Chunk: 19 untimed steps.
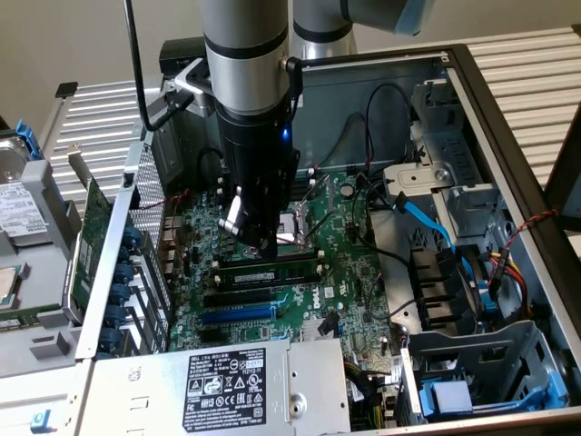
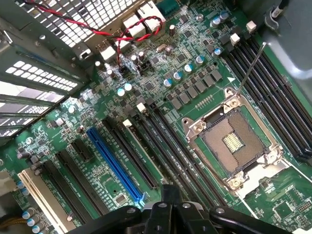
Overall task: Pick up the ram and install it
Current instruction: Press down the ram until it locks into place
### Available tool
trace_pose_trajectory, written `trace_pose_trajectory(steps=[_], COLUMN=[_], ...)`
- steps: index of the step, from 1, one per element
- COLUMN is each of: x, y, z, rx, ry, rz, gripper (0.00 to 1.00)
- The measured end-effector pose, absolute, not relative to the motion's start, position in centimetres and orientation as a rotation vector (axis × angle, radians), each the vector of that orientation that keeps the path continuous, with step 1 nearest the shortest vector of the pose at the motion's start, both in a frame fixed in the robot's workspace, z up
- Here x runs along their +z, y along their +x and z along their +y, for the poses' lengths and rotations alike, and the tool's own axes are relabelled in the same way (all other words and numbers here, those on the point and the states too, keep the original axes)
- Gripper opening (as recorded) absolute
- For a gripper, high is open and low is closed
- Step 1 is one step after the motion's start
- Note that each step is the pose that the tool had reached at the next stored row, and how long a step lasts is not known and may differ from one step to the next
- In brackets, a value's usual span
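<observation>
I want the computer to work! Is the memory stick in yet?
Nearly, it seems. Done: the ram already stands in a black slot on the motherboard, near the empty processor socket. In hand: the shut hand sits right over the ram. Left: I cannot tell whether it is clicked fully home.

the ram [image 1: 272, 272] is a long, narrow green board with dark chips along its face. it stands on its long edge in a black slot on the motherboard, level, running from 9 o'clock to 3 o'clock across the exterior view. it sits near the middle of the open case, just at 6 o'clock of the square cpu socket, with further black slots and a blue one at its own 6 o'clock. its middle lies right under the gripper's tip, which hides part of it; whether the two touch is not clear. its label cannot be made out.
</observation>
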<state>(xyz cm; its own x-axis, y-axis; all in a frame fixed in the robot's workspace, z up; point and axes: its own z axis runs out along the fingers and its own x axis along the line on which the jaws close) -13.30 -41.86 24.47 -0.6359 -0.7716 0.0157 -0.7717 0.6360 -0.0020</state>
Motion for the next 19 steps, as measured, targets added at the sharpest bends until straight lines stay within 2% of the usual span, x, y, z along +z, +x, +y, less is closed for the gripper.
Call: trace_pose_trajectory(steps=[5,19], x=[24.47,24.47], y=[-13.30,-13.30], z=[-41.86,-41.86], rx=[0.028,0.026], ry=[1.259,0.975], rz=[-2.858,-2.965], gripper=[0.11,0.11])
